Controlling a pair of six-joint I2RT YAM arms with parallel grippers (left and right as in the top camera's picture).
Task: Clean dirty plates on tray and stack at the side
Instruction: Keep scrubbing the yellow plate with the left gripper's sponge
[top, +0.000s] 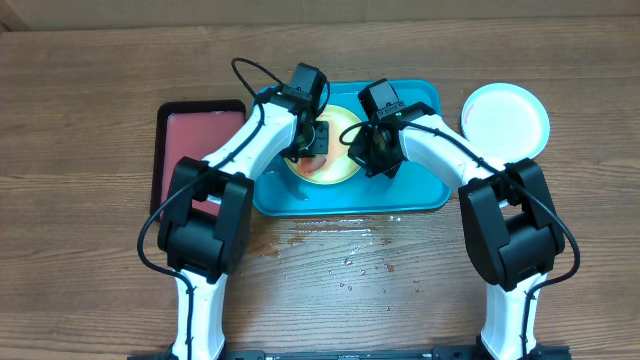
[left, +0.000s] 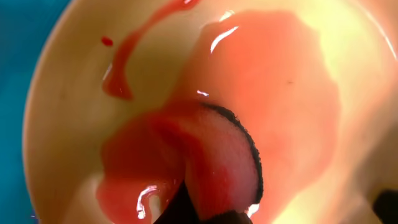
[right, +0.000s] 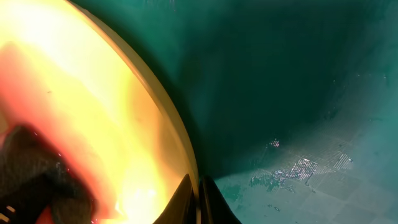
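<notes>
Between the left jaws, closed on it, sits a sauce-soaked pad (left: 227, 165) with a dark edge. Its face is pressed onto the yellow-green plate (top: 342, 124) directly beneath them. The left wrist view shows little of the fingers themselves, only dark shapes at the bottom edge where the pad comes out. Around the pad the plate (left: 68, 137) carries a thin pink film of red sauce (left: 292, 112). A thicker pool lies just left of the pad, and a streak runs away from it toward the far rim.

The right jaws are all but shut on the rim of the same plate (right: 124, 112). The two dark fingertips (right: 214, 208) stand a sliver apart, with the plate's edge running down into them. To the left of these jaws, across the plate, the dark pad (right: 37, 174) shows as a blur.

Under and around both pairs of jaws lies the tray (top: 420, 190), wet and glistening just beyond the right fingertips (right: 305, 168).

Out to the right of the right jaws, off the tray and near its far corner, a light blue plate (top: 505, 120) with a white centre rests on the tabletop (top: 80, 80). Left of the left jaws, just beside the tray, is a black-rimmed tray (top: 195, 150) with a reddish inside. Behind both jaws, on the near side of the tray, water drops and red specks (top: 340, 240) dot the tabletop.
</notes>
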